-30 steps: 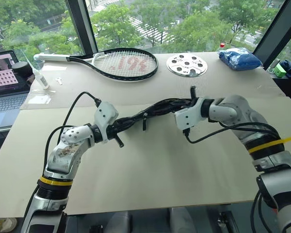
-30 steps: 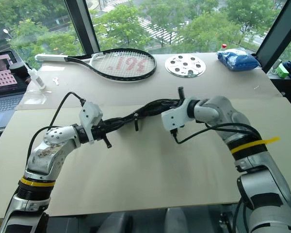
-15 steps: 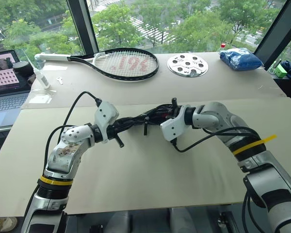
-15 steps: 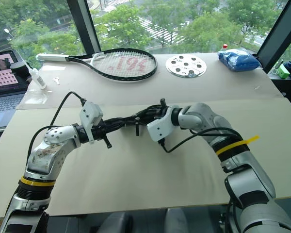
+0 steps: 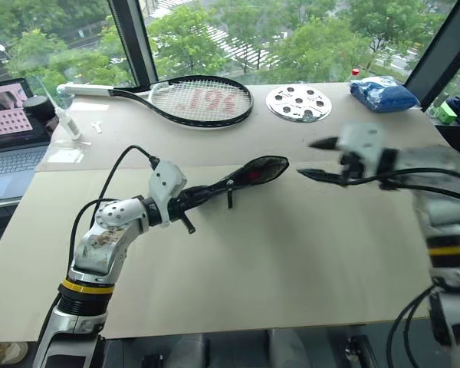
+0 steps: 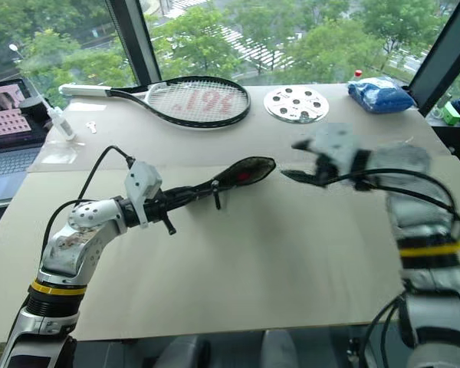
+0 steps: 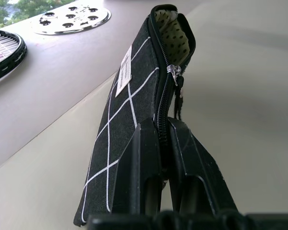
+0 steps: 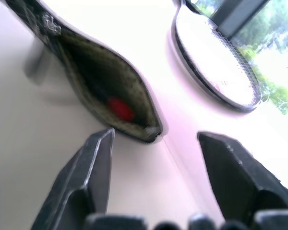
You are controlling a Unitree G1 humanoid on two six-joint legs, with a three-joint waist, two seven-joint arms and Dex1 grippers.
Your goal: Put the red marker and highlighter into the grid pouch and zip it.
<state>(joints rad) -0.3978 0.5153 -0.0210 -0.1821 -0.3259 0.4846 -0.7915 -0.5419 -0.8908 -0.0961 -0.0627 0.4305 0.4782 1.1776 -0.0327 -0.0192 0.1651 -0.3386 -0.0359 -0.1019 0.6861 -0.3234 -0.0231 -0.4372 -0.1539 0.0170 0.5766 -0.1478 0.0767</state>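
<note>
Above the table (image 5: 238, 261), one grid pouch (image 5: 238, 180), one red marker (image 8: 119, 108)

The grid pouch (image 7: 134, 96) is matt black woven cloth with thin white lines, a small white fabric label, a metal zip pull and a pale dotted cloth lining. The table (image 5: 291, 253) is smooth, matt beige board. The perforated disc (image 5: 297, 102) looks shiny metal.

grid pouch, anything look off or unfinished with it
The grid pouch is held off the table by the shut left gripper, its far end gaping open with something red showing inside. The zipper pull sits partway along, so it is not zipped. The right gripper is open nearby.
</note>
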